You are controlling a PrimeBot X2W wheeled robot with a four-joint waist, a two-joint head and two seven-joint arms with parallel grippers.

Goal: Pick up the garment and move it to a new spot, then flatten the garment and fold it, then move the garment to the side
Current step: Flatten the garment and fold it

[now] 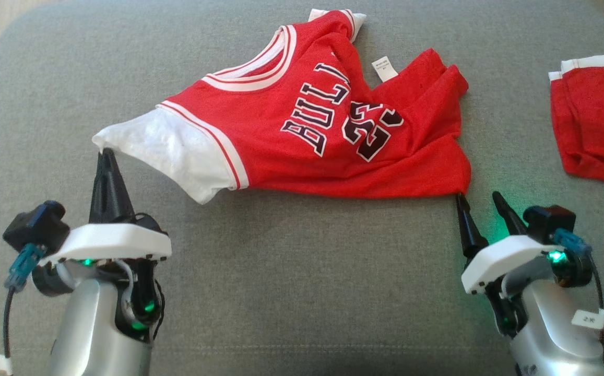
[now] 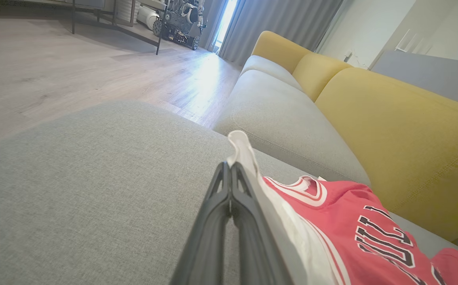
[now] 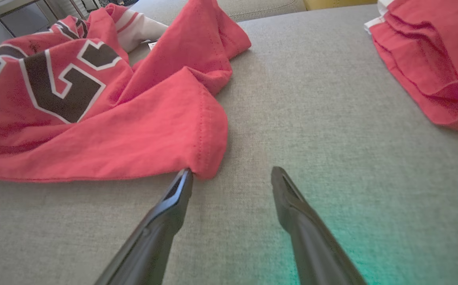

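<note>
- The left gripper (image 1: 106, 152) is pinching the tip of the white sleeve (image 1: 166, 151) of the red jersey (image 1: 302, 130), its two dark fingers pressed together on the cloth.
- In the left wrist view, the sleeve tip is poking up just past the closed fingertips of that gripper (image 2: 230, 166), and the jersey (image 2: 331, 213) is trailing off to the right of the fingers.
- The right gripper (image 1: 477, 196) is standing with its fingers spread apart and nothing between them.
- In the right wrist view, the left finger of this gripper (image 3: 232, 171) is meeting the jersey's (image 3: 94, 118) lower hem corner. The other finger is hanging over bare fabric of the grey cushion (image 3: 331, 118).
- The jersey is lying crumpled on the grey cushion (image 1: 302, 292), stretching between the two grippers and ahead of them, lettering and number facing up, with a white label (image 1: 385, 68) showing at its far edge.
- A second red garment (image 1: 599, 120) is lying ahead of the right gripper and to its right, well apart from the jersey; it is showing in the right wrist view (image 3: 430, 59) too.
- Beyond the left gripper, a yellow sofa back (image 2: 403, 138) is rising to the right and a wooden floor (image 2: 54, 71) is spreading to the left.
</note>
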